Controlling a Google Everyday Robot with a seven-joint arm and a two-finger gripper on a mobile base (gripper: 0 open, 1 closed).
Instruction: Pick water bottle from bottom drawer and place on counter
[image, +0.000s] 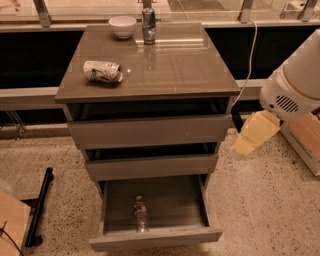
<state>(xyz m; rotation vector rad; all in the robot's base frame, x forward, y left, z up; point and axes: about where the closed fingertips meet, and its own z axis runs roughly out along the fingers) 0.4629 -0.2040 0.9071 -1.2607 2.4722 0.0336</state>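
Water bottle (141, 213) sits in open bottom drawer (155, 239). Gripper (254, 136) hangs well right of cabinet, grip state can't tell. Risk: reaching in clips the 2 upper drawers (150, 131), or slim bottle slips.

Only 1 piece of the arm (295, 82) shows, at the right edge: a fat, rounded housing in glossy off-white, smooth like a moulded shell and warmed to cream by the light. A thin darker seam curves across it, parting a domed upper section from a lower cap. On that cap sits a small oval grille (286, 103) of short, dark, slanted slots. From under the housing comes the gripper (252, 136), right of the counter (150, 60), lower than its edge and apart from it. It is pale yellow and matte, a blunt wedge tapering toward its lower left end, with a smeared outline.
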